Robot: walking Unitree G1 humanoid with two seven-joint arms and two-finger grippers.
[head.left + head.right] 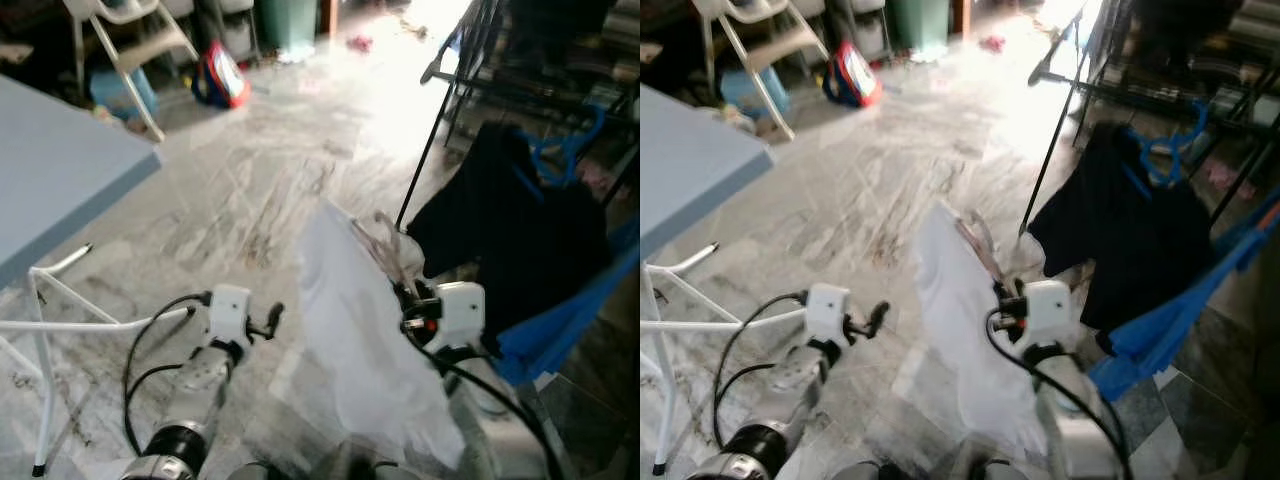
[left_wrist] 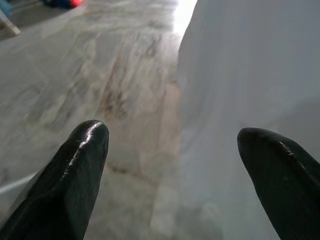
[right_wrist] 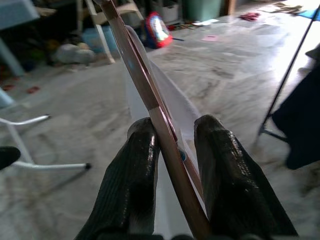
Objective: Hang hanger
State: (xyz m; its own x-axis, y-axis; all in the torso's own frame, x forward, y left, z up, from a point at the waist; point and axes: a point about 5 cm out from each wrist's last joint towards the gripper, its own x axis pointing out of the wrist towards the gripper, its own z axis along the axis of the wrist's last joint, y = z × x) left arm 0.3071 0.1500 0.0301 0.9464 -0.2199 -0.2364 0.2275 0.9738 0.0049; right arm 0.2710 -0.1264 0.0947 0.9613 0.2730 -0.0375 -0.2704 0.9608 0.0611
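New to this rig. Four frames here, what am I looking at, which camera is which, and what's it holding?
It's a walking humanoid with two silver arms, each ending in two black fingers. The two wide pictures come from its head camera, looking down at a marble floor. The other two come from wrist cameras looking along each gripper's fingers. The right gripper is closed on a brown wooden hanger carrying a white garment. The left gripper is open, holding nothing, beside that garment. Ahead on the right stands a clothes rack with a dark garment on a blue hanger.
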